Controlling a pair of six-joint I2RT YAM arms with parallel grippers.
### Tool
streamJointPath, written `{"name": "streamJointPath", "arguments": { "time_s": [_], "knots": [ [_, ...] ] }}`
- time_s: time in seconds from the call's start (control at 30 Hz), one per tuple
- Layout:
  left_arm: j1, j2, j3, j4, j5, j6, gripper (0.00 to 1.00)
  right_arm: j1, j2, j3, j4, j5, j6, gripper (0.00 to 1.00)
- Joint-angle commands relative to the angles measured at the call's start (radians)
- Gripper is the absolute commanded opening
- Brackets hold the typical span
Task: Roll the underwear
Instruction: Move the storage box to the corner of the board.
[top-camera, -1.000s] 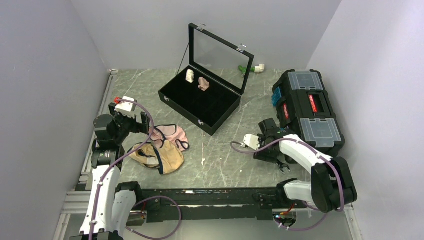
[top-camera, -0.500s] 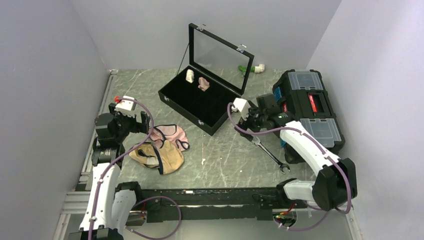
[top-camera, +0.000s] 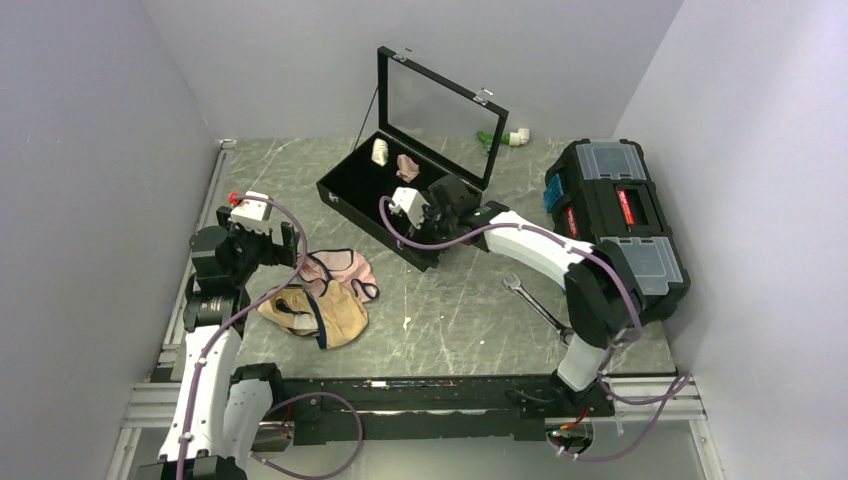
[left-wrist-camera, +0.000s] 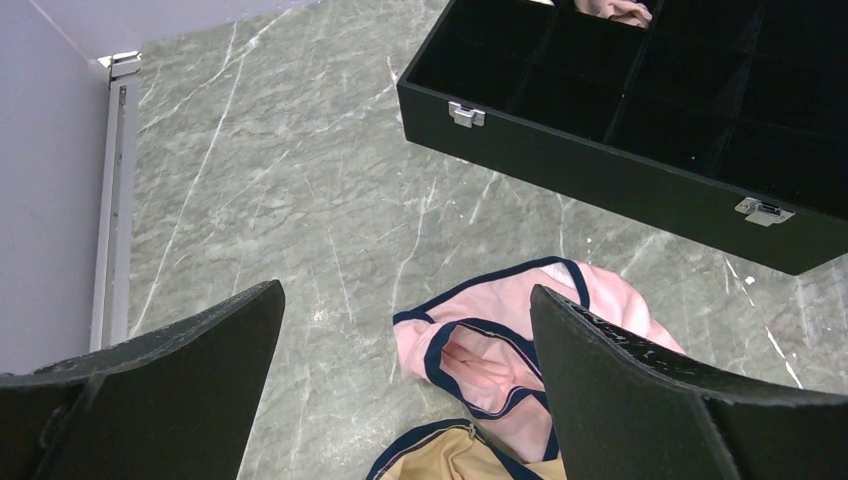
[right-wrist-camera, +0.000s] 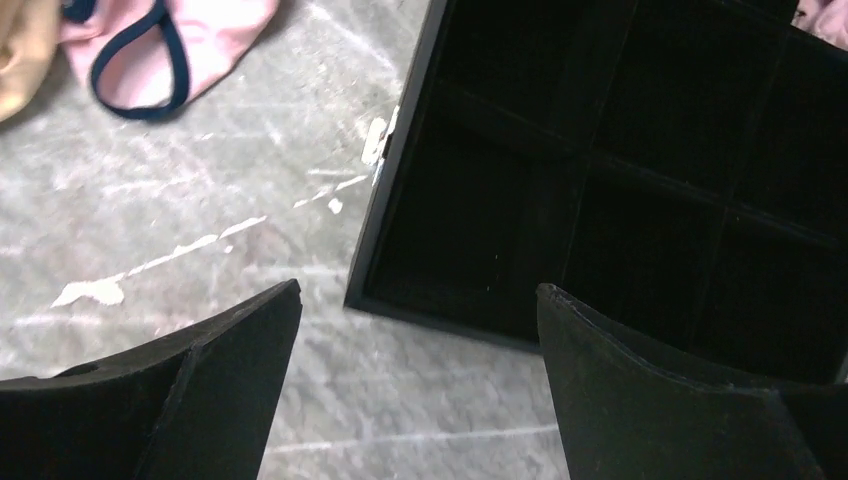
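Tan underwear (top-camera: 325, 315) lies unrolled; left claw (left-wrist-camera: 405, 295) & right claw (right-wrist-camera: 420, 288) wide open, empty.

Soft matt cloth makes up the tan underwear (top-camera: 340, 318) and the pink underwear (top-camera: 345, 268) near the compartment case (top-camera: 370, 225), whose lining is matt black with shiny metal clasps (left-wrist-camera: 466, 113) and a glossy clear lid (top-camera: 440, 115), on a table (top-camera: 450, 320) of smooth veined stone look.

Open table (top-camera: 440, 300) lies right of the underwear (top-camera: 340, 320); pink underwear (top-camera: 345, 268) and black case (top-camera: 360, 220) crowd its far side.
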Motion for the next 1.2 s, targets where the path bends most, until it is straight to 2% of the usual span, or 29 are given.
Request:
{"name": "streamJointPath", "arguments": {
  "time_s": [0.0,0.17,0.27,0.4,0.8,1.17],
  "knots": [
    [0.004,-0.016,0.043,0.011,-0.006,0.004,0.99,0.024,0.098,0.091,0.063,0.067,0.056,0.88],
    [0.004,-0.014,0.041,0.012,-0.005,0.005,0.99,0.033,0.180,0.118,0.042,0.122,0.038,0.85],
    [0.005,-0.016,0.037,0.017,-0.003,0.006,0.99,0.027,0.205,0.111,0.053,0.218,0.011,0.83],
    [0.005,-0.019,0.033,0.020,0.002,0.011,0.99,-0.020,0.233,0.131,0.045,0.289,-0.019,0.83],
    [0.005,-0.021,0.035,0.014,0.007,0.013,0.99,-0.190,0.310,0.270,-0.015,0.276,-0.119,0.82],
    [0.005,-0.021,0.035,0.013,0.007,0.015,0.99,-0.253,0.385,0.364,-0.105,0.371,-0.359,0.85]
  ]
}}
